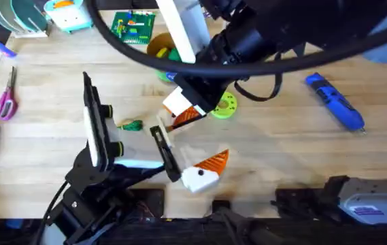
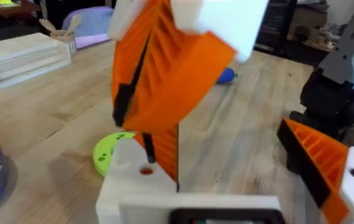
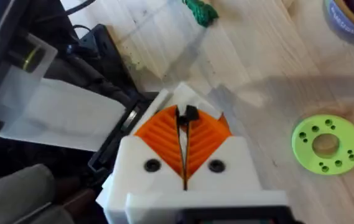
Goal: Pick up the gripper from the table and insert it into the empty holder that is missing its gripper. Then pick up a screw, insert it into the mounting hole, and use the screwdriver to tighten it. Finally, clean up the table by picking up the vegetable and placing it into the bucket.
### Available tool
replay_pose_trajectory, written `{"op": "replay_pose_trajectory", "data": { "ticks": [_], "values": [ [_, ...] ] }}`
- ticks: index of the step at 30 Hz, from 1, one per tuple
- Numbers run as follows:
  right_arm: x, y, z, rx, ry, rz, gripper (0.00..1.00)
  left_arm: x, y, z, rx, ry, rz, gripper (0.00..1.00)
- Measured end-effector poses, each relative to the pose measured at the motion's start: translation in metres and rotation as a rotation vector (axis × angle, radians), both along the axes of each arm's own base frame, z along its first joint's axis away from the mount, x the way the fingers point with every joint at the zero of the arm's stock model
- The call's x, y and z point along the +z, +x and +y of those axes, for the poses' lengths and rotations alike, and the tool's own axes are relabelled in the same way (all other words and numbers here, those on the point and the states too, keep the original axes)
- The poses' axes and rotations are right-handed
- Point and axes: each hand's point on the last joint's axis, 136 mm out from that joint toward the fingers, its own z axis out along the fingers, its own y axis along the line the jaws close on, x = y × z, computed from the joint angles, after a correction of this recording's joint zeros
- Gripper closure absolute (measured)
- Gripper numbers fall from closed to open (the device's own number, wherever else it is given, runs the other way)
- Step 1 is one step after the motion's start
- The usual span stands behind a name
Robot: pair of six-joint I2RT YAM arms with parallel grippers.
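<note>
Right gripper point(image 3: 185, 149) fingers pressed together, pinching a small black piece. Left gripper point(image 1: 186, 153): finger spacing cannot be told. Screwdriver point(image 1: 334, 101) lies on table point(image 1: 281, 156), long axis diagonal, tip toward near-right edge.

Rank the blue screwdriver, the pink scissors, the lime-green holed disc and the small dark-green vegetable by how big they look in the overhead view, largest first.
1. Screwdriver, the longest.
2. Scissors, a little shorter.
3. and 4. The disc, partly hidden under the right arm, and the vegetable look alike, so I won't rank them.
</note>
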Motion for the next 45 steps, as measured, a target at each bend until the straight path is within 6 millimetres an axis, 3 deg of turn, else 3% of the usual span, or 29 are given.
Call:
{"op": "replay_pose_trajectory", "data": {
  "ticks": [10,18,45],
  "values": [
    [-0.001,0.000,0.000,0.000,-0.001,0.002,0.995,0.000,0.000,0.000,0.001,0.000,0.000,0.008],
    [-0.017,0.004,0.005,0.001,-0.035,0.033,0.995,0.000,-0.002,-0.001,-0.008,-0.001,0.006,0.008],
    [-0.016,0.000,-0.001,-0.001,-0.058,0.053,0.995,0.000,-0.002,-0.001,-0.011,-0.003,0.010,0.008]
  ]
}}
